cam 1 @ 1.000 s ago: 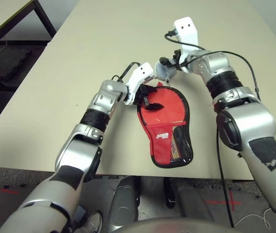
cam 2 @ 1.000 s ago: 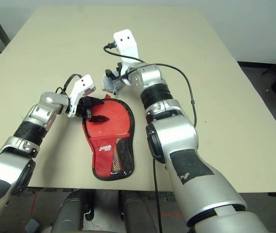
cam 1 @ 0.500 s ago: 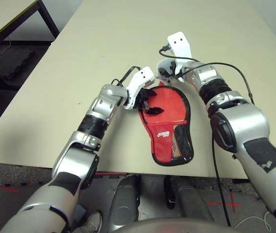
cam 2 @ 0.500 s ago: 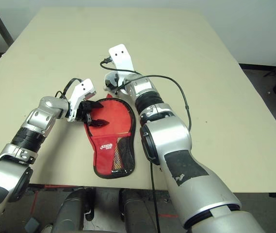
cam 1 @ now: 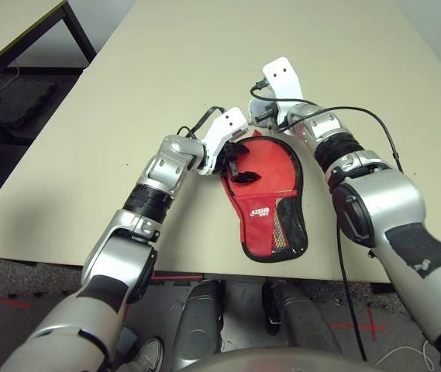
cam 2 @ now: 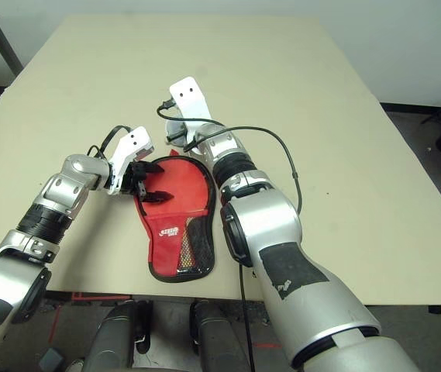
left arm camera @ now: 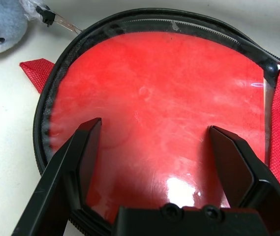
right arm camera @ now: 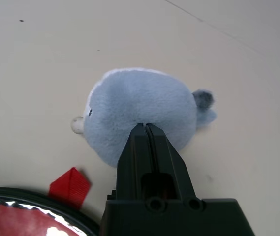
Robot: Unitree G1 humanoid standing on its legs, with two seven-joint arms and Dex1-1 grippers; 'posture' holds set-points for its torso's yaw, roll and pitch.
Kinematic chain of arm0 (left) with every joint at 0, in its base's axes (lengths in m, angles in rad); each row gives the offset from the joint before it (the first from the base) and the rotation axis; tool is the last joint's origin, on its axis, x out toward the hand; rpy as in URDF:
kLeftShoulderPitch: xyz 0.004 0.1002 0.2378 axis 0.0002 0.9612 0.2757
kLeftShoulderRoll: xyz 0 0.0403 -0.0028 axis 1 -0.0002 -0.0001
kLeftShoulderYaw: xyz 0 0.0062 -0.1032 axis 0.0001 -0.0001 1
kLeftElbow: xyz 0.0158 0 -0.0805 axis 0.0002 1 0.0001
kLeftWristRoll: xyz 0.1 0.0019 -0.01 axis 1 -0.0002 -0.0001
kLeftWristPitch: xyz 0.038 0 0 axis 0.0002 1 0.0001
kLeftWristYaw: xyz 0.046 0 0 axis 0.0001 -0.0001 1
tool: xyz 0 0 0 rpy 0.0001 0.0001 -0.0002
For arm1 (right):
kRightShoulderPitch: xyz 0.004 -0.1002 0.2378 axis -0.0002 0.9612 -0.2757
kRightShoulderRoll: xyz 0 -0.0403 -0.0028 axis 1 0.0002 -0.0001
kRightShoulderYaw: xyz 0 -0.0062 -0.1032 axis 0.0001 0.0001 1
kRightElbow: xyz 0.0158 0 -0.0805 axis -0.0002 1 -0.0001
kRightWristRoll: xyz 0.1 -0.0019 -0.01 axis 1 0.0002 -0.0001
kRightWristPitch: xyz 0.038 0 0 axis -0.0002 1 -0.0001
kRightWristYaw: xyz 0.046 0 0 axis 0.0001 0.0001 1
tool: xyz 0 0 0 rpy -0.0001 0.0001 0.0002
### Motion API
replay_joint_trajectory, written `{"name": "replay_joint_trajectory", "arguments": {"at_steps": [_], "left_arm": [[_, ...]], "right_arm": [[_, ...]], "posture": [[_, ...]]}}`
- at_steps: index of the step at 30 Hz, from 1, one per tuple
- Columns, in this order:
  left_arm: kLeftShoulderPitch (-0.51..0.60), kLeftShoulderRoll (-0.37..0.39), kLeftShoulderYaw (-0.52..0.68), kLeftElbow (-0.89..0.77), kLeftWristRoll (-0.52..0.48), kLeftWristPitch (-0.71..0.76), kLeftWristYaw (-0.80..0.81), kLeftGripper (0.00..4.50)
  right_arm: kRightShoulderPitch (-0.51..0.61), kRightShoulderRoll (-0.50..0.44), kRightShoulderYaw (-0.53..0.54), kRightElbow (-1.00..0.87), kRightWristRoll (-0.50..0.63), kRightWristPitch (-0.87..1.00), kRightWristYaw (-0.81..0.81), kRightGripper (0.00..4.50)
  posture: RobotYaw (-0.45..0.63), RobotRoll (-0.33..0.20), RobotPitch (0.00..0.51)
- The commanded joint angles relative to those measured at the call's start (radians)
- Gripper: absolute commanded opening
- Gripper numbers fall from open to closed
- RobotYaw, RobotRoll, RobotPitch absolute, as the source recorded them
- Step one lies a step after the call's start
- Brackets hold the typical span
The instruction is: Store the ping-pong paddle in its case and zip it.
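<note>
Beige worktop (cam 1: 127,101) carrying the scene, with a dark floor and a second table's black legs beyond its left edge. Left tool (left arm camera: 162,147): released, its two black fingers (left arm camera: 83,152) spread wide and hovering just over the round end of the case (cam 1: 270,205). The case, a red paddle-shaped pouch with a black zipper edge, a white logo and a mesh pocket, lies flat near the worktop's front edge, narrow end toward the robot. The ping-pong paddle (left arm camera: 164,103) lies inside it, its red rubber face showing through the clear window in the round end. Right tool (right arm camera: 147,135): clenched, fingertips pressed together against a grey-white soft plush ball (right arm camera: 144,110) just beyond the case's far rim; whether it pinches the plush cannot be told.
</note>
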Motion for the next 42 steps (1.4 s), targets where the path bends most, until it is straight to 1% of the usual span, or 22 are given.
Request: {"name": "replay_joint_trajectory", "arguments": {"at_steps": [1,6,11,13,16,19,23,26,28,31,39,41,42], "left_arm": [[0.009,-0.005,-0.022,0.015,0.004,-0.011,0.007,4.50],[0.005,-0.014,-0.026,0.031,0.007,-0.021,0.014,4.50],[-0.003,-0.017,-0.026,0.054,0.009,-0.038,0.015,4.50],[-0.008,-0.019,-0.026,0.064,0.010,-0.046,0.015,4.50],[-0.013,-0.020,-0.027,0.079,0.011,-0.058,0.014,4.50],[-0.017,-0.023,-0.031,0.096,0.013,-0.071,0.012,4.50],[-0.023,-0.026,-0.034,0.113,0.014,-0.084,0.014,4.50],[-0.026,-0.027,-0.033,0.117,0.012,-0.087,0.016,4.50],[-0.024,-0.026,-0.032,0.113,0.011,-0.084,0.017,4.50],[-0.014,-0.021,-0.031,0.097,0.010,-0.075,0.017,4.50],[0.017,0.003,-0.022,0.039,0.005,-0.035,0.032,4.50],[0.024,0.008,-0.021,0.024,0.002,-0.025,0.035,4.50],[0.030,0.011,-0.019,0.010,0.000,-0.016,0.039,4.50]], "right_arm": [[0.021,-0.015,-0.003,0.010,-0.017,-0.018,-0.017,0.04],[0.026,-0.041,-0.010,0.008,-0.019,-0.014,-0.042,0.04],[0.013,-0.090,-0.002,-0.002,-0.038,0.017,-0.077,0.04],[0.009,-0.121,0.002,-0.009,-0.045,0.033,-0.071,0.04],[-0.001,-0.128,-0.038,-0.016,-0.003,0.057,-0.009,0.04],[-0.030,-0.114,-0.148,-0.009,0.098,0.142,-0.028,0.65],[-0.065,-0.091,-0.242,-0.006,0.175,0.161,-0.053,1.97],[-0.072,-0.074,-0.266,0.001,0.192,0.157,-0.063,2.89],[-0.068,-0.059,-0.267,0.008,0.190,0.149,-0.063,3.58],[-0.064,-0.032,-0.259,0.017,0.183,0.138,-0.055,4.48],[-0.071,0.025,-0.231,0.031,0.142,0.111,-0.057,4.48],[-0.071,0.030,-0.229,0.033,0.135,0.106,-0.057,4.48],[-0.071,0.035,-0.222,0.034,0.125,0.098,-0.058,4.48]], "posture": [[0.10,0.000,0.121],[0.08,0.000,0.117],[0.07,0.000,0.117],[0.06,0.000,0.115],[0.05,0.000,0.113],[0.04,0.000,0.111],[0.05,0.000,0.110],[0.06,0.000,0.112],[0.07,0.000,0.115],[0.09,0.000,0.120],[0.16,0.000,0.130],[0.16,0.000,0.130],[0.18,0.000,0.132]]}}
